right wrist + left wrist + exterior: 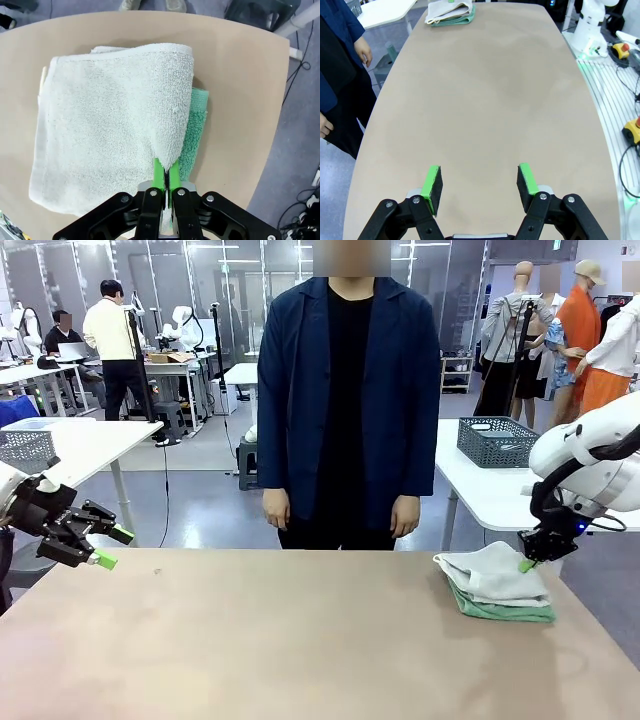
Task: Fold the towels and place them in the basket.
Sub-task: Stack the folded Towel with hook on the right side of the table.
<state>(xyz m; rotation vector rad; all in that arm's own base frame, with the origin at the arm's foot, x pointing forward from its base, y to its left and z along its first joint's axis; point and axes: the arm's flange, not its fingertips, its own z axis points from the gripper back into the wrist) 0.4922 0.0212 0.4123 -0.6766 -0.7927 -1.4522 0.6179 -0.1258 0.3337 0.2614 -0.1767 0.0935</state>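
Two folded towels lie stacked at the table's right side, the cream-white towel point(493, 574) on top of the green towel point(502, 611). My right gripper point(527, 564) is shut on the cream towel's point(110, 125) right edge, which is pinched between its green pads point(158, 171). The green towel point(196, 131) peeks out beneath it. My left gripper point(112, 548) hovers open and holds nothing over the table's left edge, far from the stack point(449, 12). The dark grey basket point(497, 441) stands on a white table behind, to the right.
A person stands at the far edge of the table, arms down, hands point(276, 508) at their sides. A paler lattice basket point(26, 449) sits on another white table at the left. The brown tabletop point(280, 640) is bare between the grippers.
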